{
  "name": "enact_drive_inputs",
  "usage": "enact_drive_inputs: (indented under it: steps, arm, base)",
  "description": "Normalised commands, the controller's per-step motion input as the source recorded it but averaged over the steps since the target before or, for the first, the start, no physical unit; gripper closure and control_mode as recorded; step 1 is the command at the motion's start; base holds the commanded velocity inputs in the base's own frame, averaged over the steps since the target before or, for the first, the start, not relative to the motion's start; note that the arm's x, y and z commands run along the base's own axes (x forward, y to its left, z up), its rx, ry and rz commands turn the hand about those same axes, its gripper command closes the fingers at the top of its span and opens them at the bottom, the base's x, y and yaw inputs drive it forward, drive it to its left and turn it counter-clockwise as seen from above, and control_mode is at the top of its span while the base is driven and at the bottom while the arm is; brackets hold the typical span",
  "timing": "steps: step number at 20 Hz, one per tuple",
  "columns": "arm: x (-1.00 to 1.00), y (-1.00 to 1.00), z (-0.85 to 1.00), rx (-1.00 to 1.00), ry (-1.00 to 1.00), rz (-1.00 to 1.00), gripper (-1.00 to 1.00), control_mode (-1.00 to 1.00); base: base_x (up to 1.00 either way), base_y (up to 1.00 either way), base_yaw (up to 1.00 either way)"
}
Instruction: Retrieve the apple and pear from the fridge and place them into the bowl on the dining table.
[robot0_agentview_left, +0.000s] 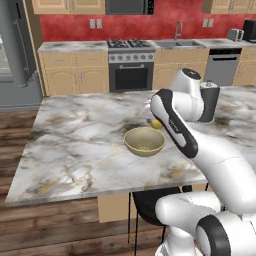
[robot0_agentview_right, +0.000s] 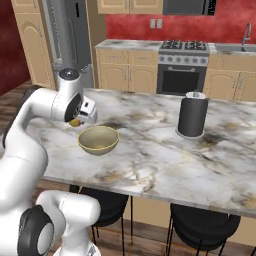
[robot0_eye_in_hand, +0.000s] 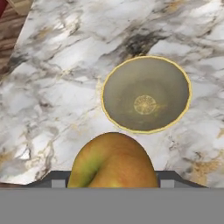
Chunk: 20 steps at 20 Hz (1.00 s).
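My gripper hovers over the dining table, shut on a yellow-green fruit flushed orange whose dimple makes it look like the apple. That fruit peeks out behind my forearm just beyond the bowl. The olive-tan bowl sits on the marble with nothing in it. In the hand view the bowl lies a little ahead of the held fruit. The pear is out of view. The grey fridge stands far off at the back left.
A black cylinder with a white top stands on the table to the right of the bowl. Dark stools are tucked under the near edge. The stove and tan cabinets line the back wall.
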Motion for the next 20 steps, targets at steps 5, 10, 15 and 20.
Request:
enact_drive_inputs:
  steps: [5, 10, 15, 20]
  arm:
    - [0.5, 0.0, -0.28, -0.04, 0.0, -0.07, 1.0, -1.0]
    - [0.38, 0.0, -0.33, -0.02, 0.0, -0.07, 1.0, -1.0]
    - [0.11, 0.0, -0.37, -0.01, 0.0, -0.04, 1.0, -1.0]
    - [0.03, -0.04, -0.37, 0.0, 0.0, -0.01, 1.0, -1.0]
  base:
    - [0.0, 0.0, 0.0]
    - [0.0, 0.0, 0.0]
    - [0.0, 0.0, 0.0]
    - [0.0, 0.0, 0.0]
